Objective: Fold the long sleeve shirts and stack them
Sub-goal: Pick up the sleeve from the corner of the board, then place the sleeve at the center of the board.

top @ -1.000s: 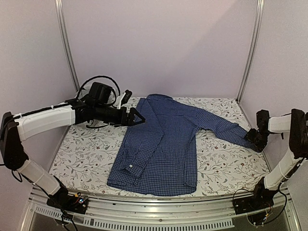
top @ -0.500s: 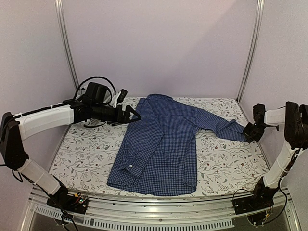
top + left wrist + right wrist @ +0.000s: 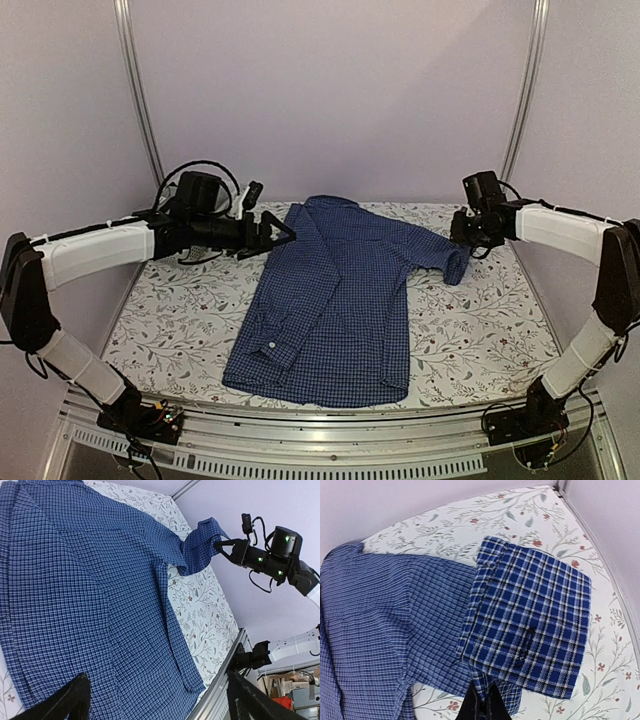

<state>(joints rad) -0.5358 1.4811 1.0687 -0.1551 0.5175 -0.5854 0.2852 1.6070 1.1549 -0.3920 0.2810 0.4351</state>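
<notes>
One long sleeve shirt (image 3: 335, 300), dark blue with fine light checks, lies flat in the middle of the table, its collar at the far end. Its left sleeve is folded over the body. My right gripper (image 3: 466, 236) is shut on the right sleeve's cuff (image 3: 530, 630), which hangs lifted above the table beside the shirt's shoulder. The pinching fingertips (image 3: 479, 706) grip the cuff's lower edge. My left gripper (image 3: 277, 233) hovers open, holding nothing, by the shirt's left shoulder. In the left wrist view the shirt (image 3: 75, 580) spreads below the left gripper (image 3: 160, 700).
A floral cloth (image 3: 180, 310) covers the table. Metal posts (image 3: 140, 100) stand at the back corners against lilac walls. An aluminium rail (image 3: 320, 425) runs along the near edge by the arm bases.
My right gripper shut on the cuff at the far right edge, then lifted it and carried it left toward the shirt's body. The left arm only drifted slightly.
</notes>
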